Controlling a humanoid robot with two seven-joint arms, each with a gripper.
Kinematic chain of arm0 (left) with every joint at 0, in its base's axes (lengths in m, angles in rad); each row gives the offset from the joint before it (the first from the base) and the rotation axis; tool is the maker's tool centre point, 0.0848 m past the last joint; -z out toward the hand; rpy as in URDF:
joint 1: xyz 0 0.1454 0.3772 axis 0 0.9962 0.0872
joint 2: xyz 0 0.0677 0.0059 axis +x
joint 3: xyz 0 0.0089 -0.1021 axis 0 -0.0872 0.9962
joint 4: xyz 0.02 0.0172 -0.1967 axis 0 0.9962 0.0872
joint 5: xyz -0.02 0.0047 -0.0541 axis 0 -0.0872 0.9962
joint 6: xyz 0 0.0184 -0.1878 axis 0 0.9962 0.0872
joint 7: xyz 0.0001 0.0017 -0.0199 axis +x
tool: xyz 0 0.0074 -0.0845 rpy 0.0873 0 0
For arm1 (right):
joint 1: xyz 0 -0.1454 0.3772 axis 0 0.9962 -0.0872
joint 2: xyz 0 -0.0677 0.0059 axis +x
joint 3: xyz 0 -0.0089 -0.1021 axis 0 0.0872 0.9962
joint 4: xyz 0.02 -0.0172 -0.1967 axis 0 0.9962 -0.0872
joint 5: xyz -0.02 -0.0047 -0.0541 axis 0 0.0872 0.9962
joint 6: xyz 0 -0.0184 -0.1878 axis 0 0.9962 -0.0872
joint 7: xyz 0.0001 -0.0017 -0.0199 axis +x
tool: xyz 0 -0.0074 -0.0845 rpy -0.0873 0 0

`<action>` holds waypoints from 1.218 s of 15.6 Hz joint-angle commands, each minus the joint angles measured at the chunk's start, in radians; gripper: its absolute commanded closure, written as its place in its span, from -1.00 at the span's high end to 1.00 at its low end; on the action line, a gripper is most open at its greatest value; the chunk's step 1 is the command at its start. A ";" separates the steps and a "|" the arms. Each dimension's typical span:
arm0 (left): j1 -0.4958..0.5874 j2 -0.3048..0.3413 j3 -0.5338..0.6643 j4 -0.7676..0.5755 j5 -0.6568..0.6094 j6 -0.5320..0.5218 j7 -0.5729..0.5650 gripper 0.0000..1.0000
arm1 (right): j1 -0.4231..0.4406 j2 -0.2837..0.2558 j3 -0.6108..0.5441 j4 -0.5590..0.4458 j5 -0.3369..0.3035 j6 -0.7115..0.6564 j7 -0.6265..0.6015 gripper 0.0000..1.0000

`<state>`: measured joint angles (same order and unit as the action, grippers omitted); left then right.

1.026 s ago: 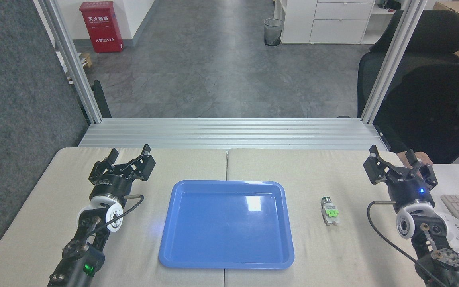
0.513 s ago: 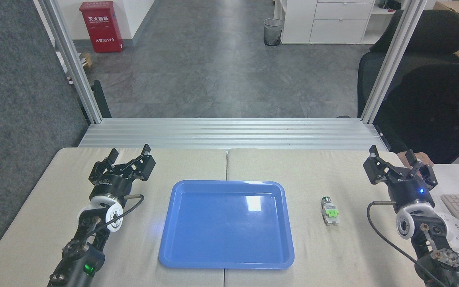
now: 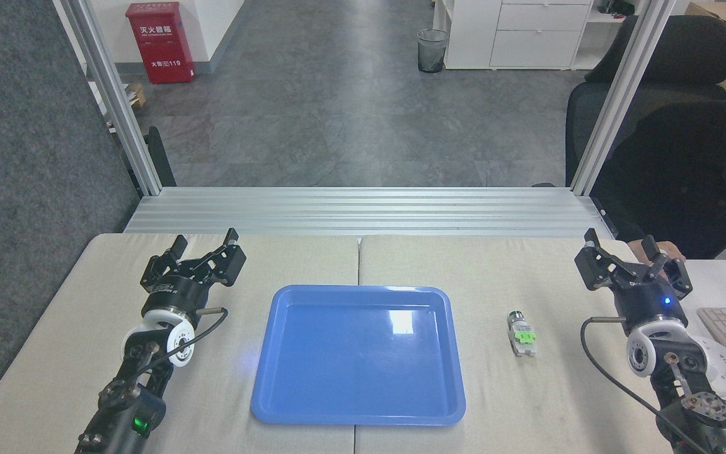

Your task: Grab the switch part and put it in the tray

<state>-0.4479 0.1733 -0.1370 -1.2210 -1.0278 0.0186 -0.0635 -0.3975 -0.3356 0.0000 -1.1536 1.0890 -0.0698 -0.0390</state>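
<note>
The switch part (image 3: 521, 335) lies on the beige table (image 3: 527, 403), just beside the right rim of the blue tray (image 3: 358, 354) but not touching it, its dark round end pointing to 12 o'clock and the green clip across its middle. The tray holds nothing.

The right gripper (image 3: 629, 251) hovers at about 2 o'clock from the part, well apart from it, with its jaws spread and nothing between them. The left gripper (image 3: 202, 247) sits at 10 o'clock from the tray, jaws likewise spread and empty. Neither arm has begun a reach, so the task looks to be at its very start, with the right arm the natural one to make the pick.

Several things could go wrong from here. The part is small and lies flat, so fingers coming down slightly off-centre could nudge it sideways or roll it on its round end instead of gripping it. A grip on the green clip alone might slip; whether the clip is firmly seated cannot be judged at this size. A low carry could catch the tray's raised rim. A person's hand (image 3: 645, 250) rests just behind the right gripper at the table edge, and a wide swing could brush it.
</note>
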 commanded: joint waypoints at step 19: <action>0.000 0.000 0.000 0.000 0.000 0.000 0.001 1.00 | -0.004 -0.002 0.011 0.000 0.002 0.002 0.001 0.97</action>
<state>-0.4479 0.1733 -0.1370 -1.2210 -1.0278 0.0186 -0.0634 -0.4017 -0.3372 0.0000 -1.1536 1.0906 -0.0679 -0.0390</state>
